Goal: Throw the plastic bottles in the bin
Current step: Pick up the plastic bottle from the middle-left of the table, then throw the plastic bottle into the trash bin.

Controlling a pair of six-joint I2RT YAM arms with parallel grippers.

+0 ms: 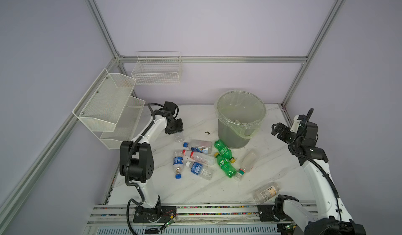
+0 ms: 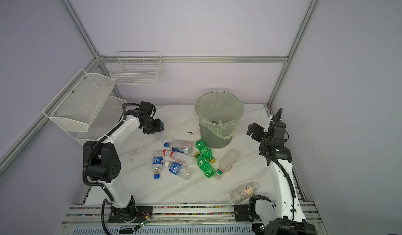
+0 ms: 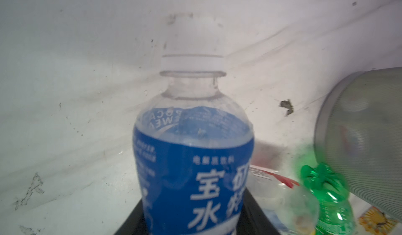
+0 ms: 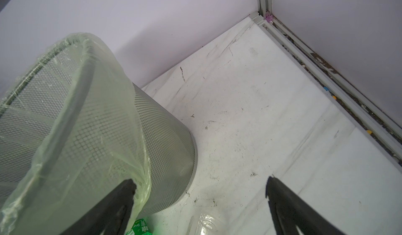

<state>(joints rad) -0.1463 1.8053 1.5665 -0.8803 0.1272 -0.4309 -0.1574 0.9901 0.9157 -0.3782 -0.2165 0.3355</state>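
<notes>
**Left hand (image 1: 176,131):** closed about the blue-labelled bottle (image 3: 193,157). In the left wrist view its dark jaws flank the label on both sides, and nothing else is in the grip. The bottle's long axis runs along the line of the hand, with the white cap uppermost and the clear base pointing down at the desk (image 1: 195,192). In both top views only the bottle's clear end shows beneath the hand. Whether that end touches the desk cannot be told.

**Bin (image 1: 228,136):** upright at the far side of the desk, to the robot's right of the left hand and well apart from it, with its bag-lined mouth opening upward. The coming move appears to turn on 1 relation: the bottle must rise above the rim and travel toward the robot's right before release. It would likely enter best end-first, so that its long axis does not bridge the rim.

**Right hand (image 4: 200,180):** spread wide and empty, near the bin's right wall. It is the nearer of the 2 hands to the bin.

**Remaining bottles:** lying on their sides between the 2 arms, in front of the bin, with long axes at mixed angles. 1 green bottle (image 1: 224,150) lies just beside the bin's foot. 1 clear bottle (image 1: 266,192) lies apart, near the right arm's base.
</notes>
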